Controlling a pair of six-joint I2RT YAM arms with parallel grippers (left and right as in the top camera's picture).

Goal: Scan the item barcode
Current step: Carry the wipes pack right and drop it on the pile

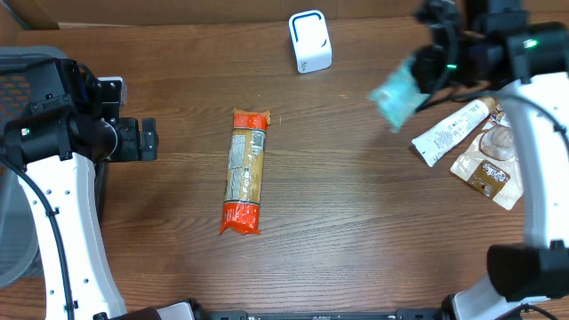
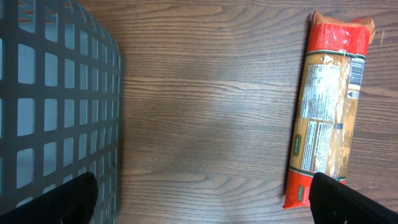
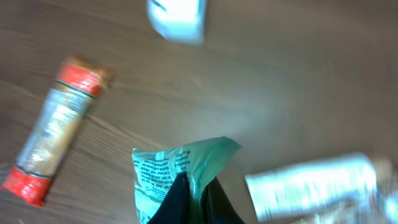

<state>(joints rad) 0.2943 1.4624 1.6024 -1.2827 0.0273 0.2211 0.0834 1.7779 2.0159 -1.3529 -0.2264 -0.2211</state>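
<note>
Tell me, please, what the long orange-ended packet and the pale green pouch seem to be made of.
Long orange-ended packet: probably thin glossy plastic film; its clear middle shows the contents. Pale green pouch, pinched in the right pincer: likely soft plastic film, since it creases; blur leaves its finish open.

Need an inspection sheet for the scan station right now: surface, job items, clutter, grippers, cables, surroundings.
Surface: brown wooden table, no spills seen.
Job's things: white scanner at the far edge; green packet held off the table, to the scanner's right; pasta pack lying flat mid-table.
Clutter: white tube and brown packet at the right side.
Grippers: left gripper open, empty, left of the pasta pack; right gripper shut on the green packet.
Cables: black cable along the left arm.
Surroundings: grey mesh basket at the left.
</note>
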